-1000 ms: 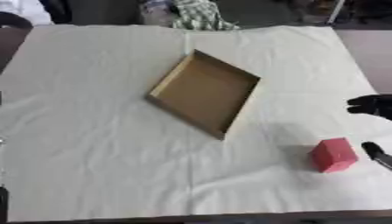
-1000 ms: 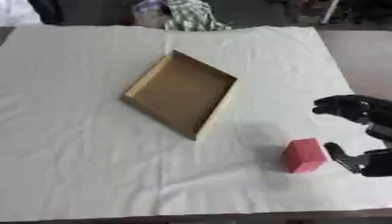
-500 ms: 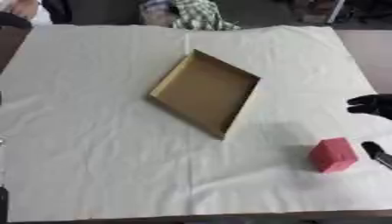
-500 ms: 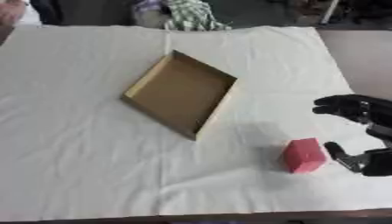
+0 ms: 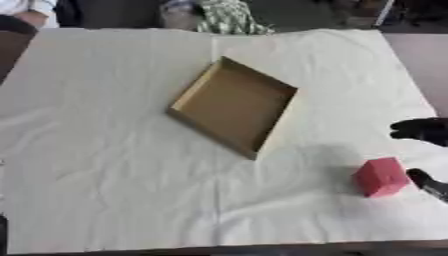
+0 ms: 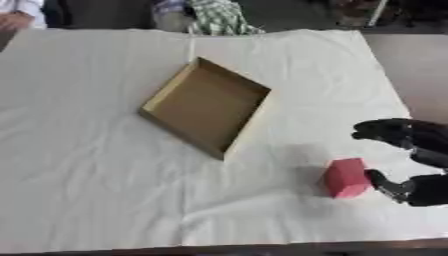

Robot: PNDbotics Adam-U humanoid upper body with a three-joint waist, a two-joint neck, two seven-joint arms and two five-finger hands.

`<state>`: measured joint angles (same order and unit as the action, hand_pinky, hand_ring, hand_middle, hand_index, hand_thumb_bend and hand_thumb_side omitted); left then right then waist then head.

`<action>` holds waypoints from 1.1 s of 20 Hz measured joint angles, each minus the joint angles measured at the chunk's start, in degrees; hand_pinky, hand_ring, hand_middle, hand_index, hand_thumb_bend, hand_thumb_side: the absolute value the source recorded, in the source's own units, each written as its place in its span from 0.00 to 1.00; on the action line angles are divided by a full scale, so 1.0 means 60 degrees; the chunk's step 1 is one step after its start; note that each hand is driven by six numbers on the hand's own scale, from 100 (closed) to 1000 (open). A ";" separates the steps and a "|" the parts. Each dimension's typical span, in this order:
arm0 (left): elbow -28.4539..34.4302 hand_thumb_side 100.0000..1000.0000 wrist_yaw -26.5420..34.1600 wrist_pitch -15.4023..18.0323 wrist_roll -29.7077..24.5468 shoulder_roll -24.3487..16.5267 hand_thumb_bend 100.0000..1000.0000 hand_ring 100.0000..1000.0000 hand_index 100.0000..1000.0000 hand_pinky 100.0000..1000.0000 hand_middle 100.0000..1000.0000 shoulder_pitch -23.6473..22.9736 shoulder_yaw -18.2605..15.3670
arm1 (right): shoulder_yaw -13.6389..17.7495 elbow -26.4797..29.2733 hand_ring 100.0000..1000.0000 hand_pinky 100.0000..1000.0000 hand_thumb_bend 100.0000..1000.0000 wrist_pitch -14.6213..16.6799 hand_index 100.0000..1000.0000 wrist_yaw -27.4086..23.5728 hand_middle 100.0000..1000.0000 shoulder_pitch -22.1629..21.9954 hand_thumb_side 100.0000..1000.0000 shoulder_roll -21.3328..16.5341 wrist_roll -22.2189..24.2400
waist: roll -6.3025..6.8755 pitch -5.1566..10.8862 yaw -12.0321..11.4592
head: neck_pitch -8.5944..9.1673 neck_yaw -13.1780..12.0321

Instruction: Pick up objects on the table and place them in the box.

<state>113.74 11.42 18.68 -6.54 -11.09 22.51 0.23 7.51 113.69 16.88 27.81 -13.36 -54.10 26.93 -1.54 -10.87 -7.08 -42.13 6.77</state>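
Right hand [image 6: 411, 160] at the desk's [image 6: 87, 175] right edge, fingers [image 6: 381, 129] released, spread around nothing. Red block [image 6: 346, 177] lies just left of the thumb, contact unclear. Cardboard box [image 6: 206, 105] sits well beyond, up-left, empty.

At the centre of the frame the box [image 6: 203, 113] is a plain tan-brown cardboard colour, inside and out, its near walls a shade darker. It lies on a surface [image 6: 96, 185] covered in creamy off-white cloth without any pattern. At lower right the block [image 6: 346, 177] is a solid pinkish red. Just to its right, the right hand [image 6: 404, 154] is black. At the top centre, a bundle of cloth [image 6: 220, 16] shows a green-and-white check.
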 measured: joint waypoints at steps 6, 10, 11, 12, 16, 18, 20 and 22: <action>0.0000 0.60 0.0012 -0.0002 -0.0042 0.0004 0.00 0.85 0.71 0.54 0.74 0.0001 0.0004 | -0.0264 -0.0361 1.00 0.99 0.06 -0.0111 1.00 -0.0150 0.97 0.0314 0.74 0.0000 0.0300 | 0.0008 -0.0017 -0.0041 | 0.0006 0.0046; 0.0000 0.60 0.0015 -0.0013 -0.0069 0.0005 0.00 0.85 0.71 0.54 0.74 0.0001 0.0004 | -0.0328 -0.0678 1.00 0.99 0.15 -0.0152 1.00 -0.0208 0.97 0.0439 0.85 0.0000 0.0399 | 0.0008 -0.0025 -0.0049 | 0.0029 0.0068; 0.0000 0.60 0.0015 -0.0014 -0.0071 0.0006 0.00 0.85 0.71 0.54 0.74 0.0001 0.0004 | -0.0338 -0.0762 1.00 0.99 0.14 -0.0159 1.00 -0.0204 0.97 0.0474 0.83 0.0000 0.0406 | 0.0008 -0.0029 -0.0049 | 0.0031 0.0069; 0.0000 0.60 0.0015 -0.0014 -0.0072 0.0006 0.00 0.85 0.71 0.54 0.74 0.0001 0.0005 | -0.0358 -0.0846 1.00 0.99 0.15 -0.0161 1.00 -0.0196 0.97 0.0491 0.83 0.0000 0.0409 | 0.0008 -0.0036 -0.0049 | 0.0032 0.0069; 0.0000 0.60 0.0018 -0.0023 -0.0084 0.0007 0.00 0.86 0.71 0.54 0.74 0.0001 0.0006 | -0.0399 -0.1212 1.00 0.99 0.13 -0.0041 1.00 -0.0157 0.97 0.0584 0.81 0.0000 0.0419 | 0.0009 -0.0054 -0.0051 | 0.0036 0.0071; 0.0000 0.60 0.0018 -0.0039 -0.0102 0.0007 0.00 0.86 0.71 0.54 0.74 0.0001 0.0007 | -0.0435 -0.1357 1.00 0.99 0.12 0.0072 1.00 -0.0155 0.97 0.0607 0.80 0.0000 0.0455 | 0.0011 -0.0068 -0.0051 | 0.0036 0.0071; 0.0000 0.60 0.0018 -0.0053 -0.0119 0.0007 0.00 0.86 0.71 0.54 0.74 0.0000 0.0008 | -0.0438 -0.1465 1.00 0.99 0.13 0.0187 1.00 -0.0155 0.97 0.0602 0.80 0.0000 0.0508 | 0.0011 -0.0069 -0.0051 | 0.0036 0.0071; 0.0000 0.60 0.0019 -0.0058 -0.0126 0.0008 0.00 0.86 0.71 0.54 0.74 0.0000 0.0009 | -0.0439 -0.1531 1.00 0.99 0.12 0.0290 1.00 -0.0155 0.97 0.0571 0.80 0.0000 0.0570 | 0.0010 -0.0069 -0.0050 | 0.0036 0.0070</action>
<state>113.74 11.53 18.33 -7.30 -11.05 22.51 0.28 4.88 104.50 18.62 26.87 -9.93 -54.10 30.35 -1.47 -11.28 -7.38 -41.92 7.20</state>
